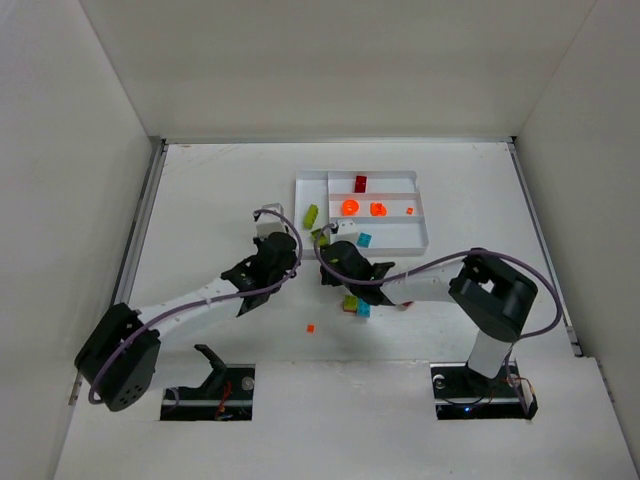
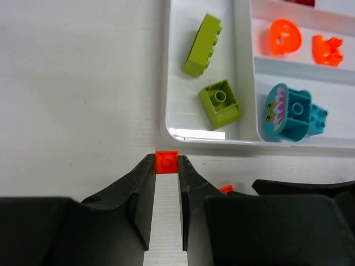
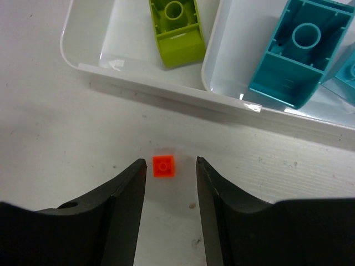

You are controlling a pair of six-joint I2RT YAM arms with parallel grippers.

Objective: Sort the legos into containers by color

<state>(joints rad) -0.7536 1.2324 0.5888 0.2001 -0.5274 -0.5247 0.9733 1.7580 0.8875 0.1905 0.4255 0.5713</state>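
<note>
Left hand (image 2: 166, 167) pinching a tiny orange brick (image 2: 166, 162) beside the white tray (image 2: 206, 138).
Left wrist: tip-only grip; the brick may squirt out. Right wrist: right hand (image 3: 170, 164) spread astride a second orange brick (image 3: 165, 166) lying on the bench (image 3: 66, 144). Top: hands crowd together and could collide; matte white bench, white walls (image 1: 60, 150).

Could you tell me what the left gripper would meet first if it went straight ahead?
Likely the tray's near wall, by the green bricks; how high the left gripper and its orange brick ride is unclear.
</note>
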